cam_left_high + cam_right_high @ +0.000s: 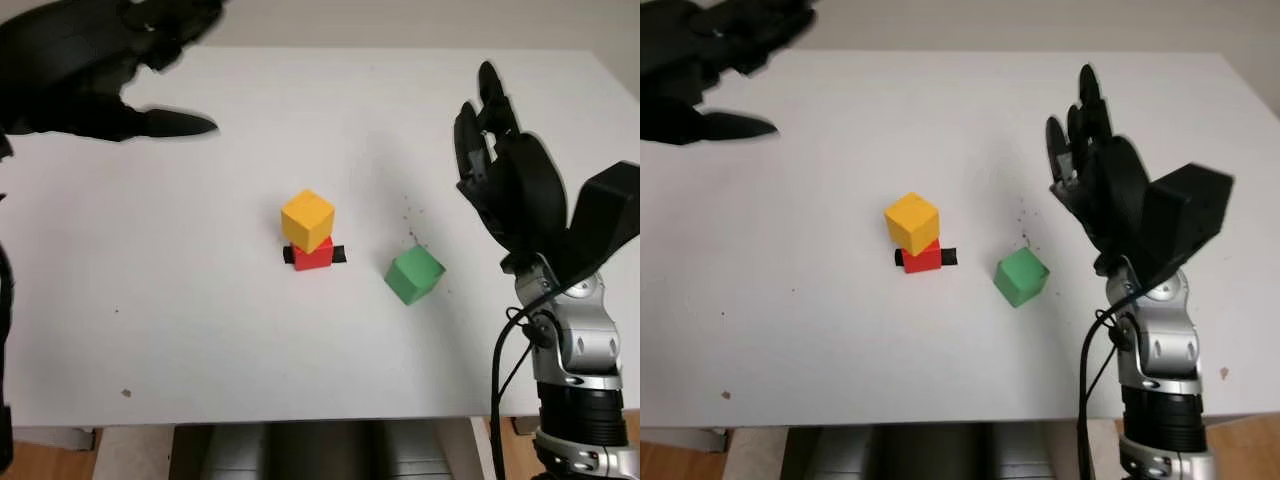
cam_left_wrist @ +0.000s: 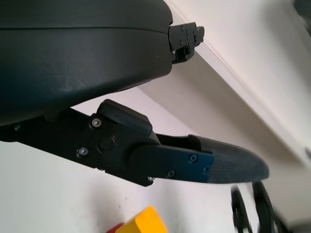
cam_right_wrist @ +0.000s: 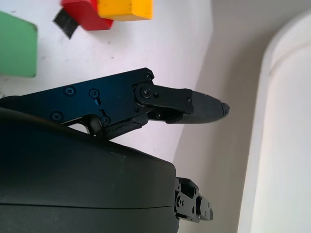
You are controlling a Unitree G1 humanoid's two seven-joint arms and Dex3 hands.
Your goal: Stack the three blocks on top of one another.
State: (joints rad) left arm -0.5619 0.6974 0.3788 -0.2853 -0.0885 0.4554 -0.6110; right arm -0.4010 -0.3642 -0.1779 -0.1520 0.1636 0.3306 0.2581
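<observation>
So two of the three are sorted: the yellow block [image 1: 307, 220] sits on top of the red block [image 1: 313, 254], a bit twisted and overhanging toward the left, roughly mid-table [image 1: 200, 340]. The red one is parked on a strip of black tape [image 1: 338, 254] that pokes out on both sides, which I'd guess marks the spot the stack is meant to go.

The green block [image 1: 415, 275] is the leftover, lying on the table just to the right of the stack and slightly nearer, not touching it. It's turned at an angle too.

The right hand [image 1: 500, 160] is up over the right side of the table, farther back than the green block, released and holding nothing. It looks like the natural one to go for the green block, since that's on its side.

The left hand [image 1: 120, 85] is way off at the far left corner, also empty and unclenched, well clear of the stack, probably so it can't bump it.

Tricky bit, I reckon: the yellow top is skewed, so green needs a careful, centred landing.
</observation>
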